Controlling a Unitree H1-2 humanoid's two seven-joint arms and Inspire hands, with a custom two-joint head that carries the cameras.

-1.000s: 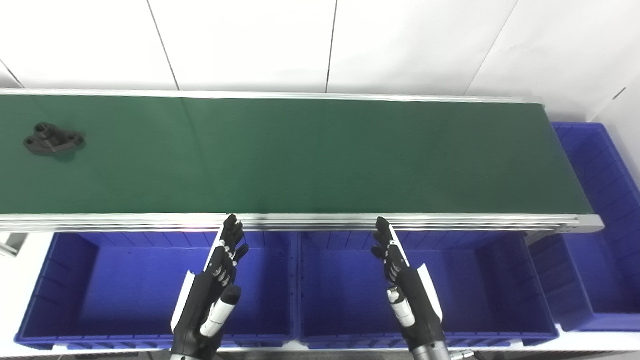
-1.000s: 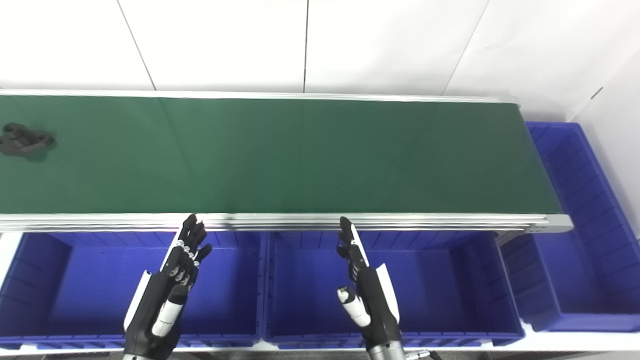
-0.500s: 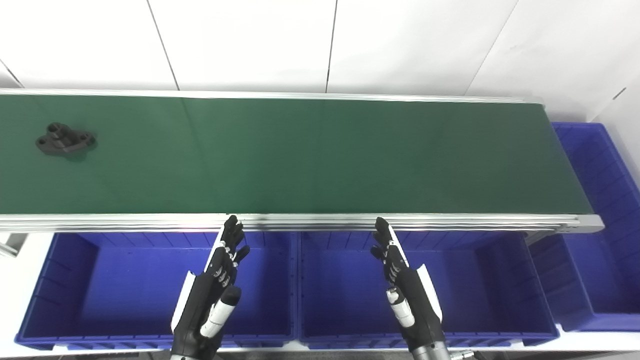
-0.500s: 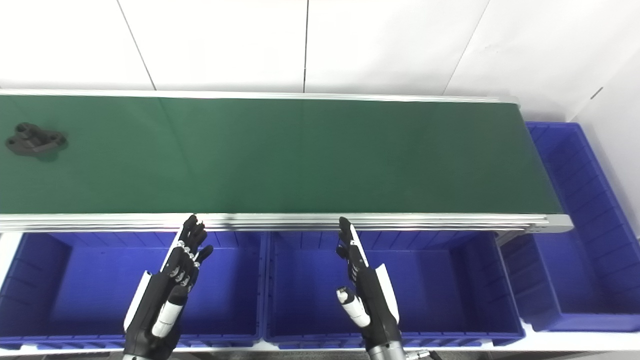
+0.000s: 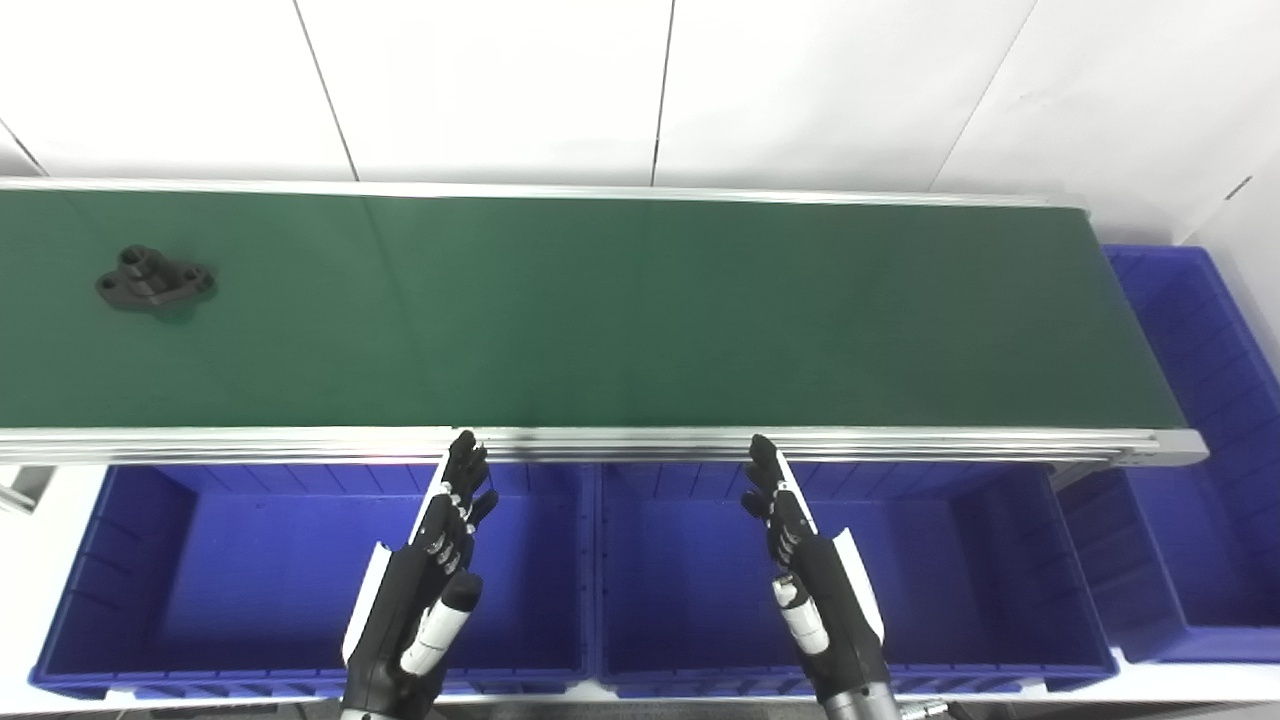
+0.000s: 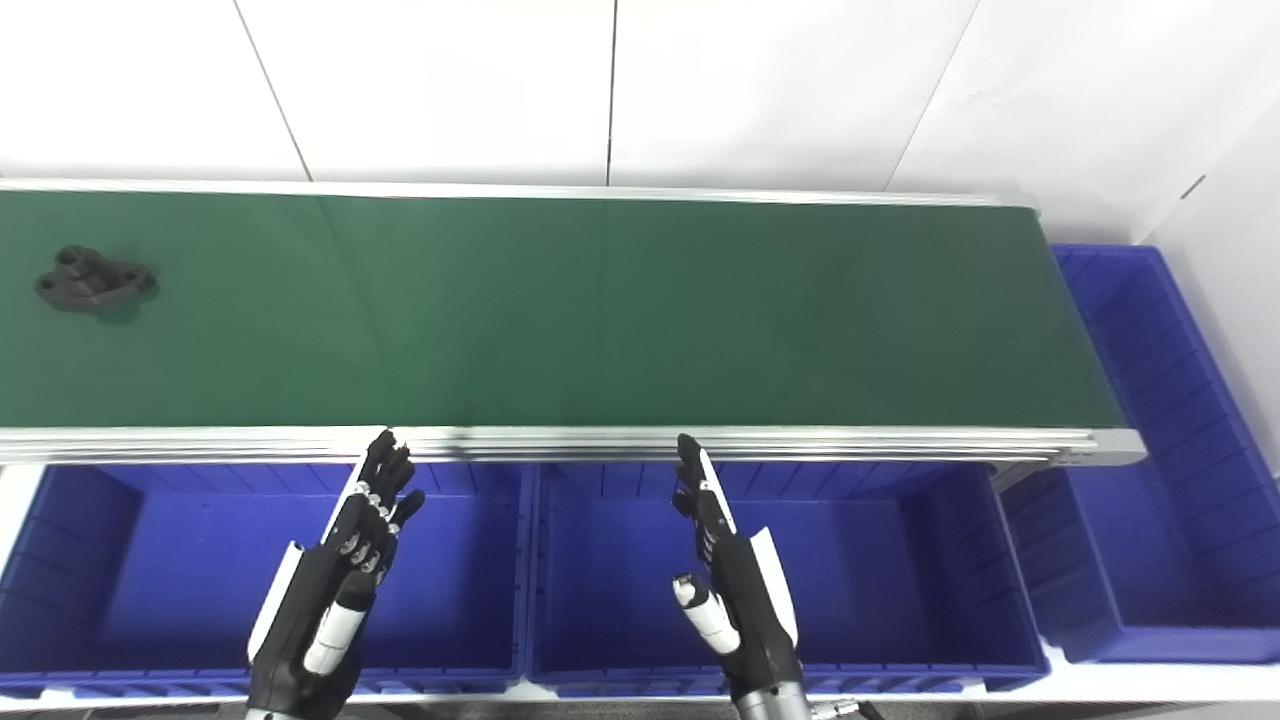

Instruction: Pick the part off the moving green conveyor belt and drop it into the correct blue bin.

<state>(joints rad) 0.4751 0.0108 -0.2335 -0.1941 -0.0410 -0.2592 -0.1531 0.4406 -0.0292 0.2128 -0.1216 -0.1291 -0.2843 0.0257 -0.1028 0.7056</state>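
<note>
Lying near the far left end of the green conveyor belt (image 5: 640, 310): black part (image 5: 155, 281), nothing obstructing. Hovering over blue bins (image 5: 310, 580) at the belt's near edge, well apart from it: left hand (image 5: 425, 565), right hand (image 5: 805, 565), both spread, holding nothing.

A black part (image 5: 154, 281) lies on the dark green belt (image 5: 640, 310), above plain blue bins (image 5: 300, 580).

Black part (image 6: 95, 283) far left on green belt (image 6: 600, 310). My left hand (image 6: 340, 570) and right hand (image 6: 730, 570) empty, fingers (image 6: 385, 470) extended, over near blue bins (image 6: 500, 660).
</note>
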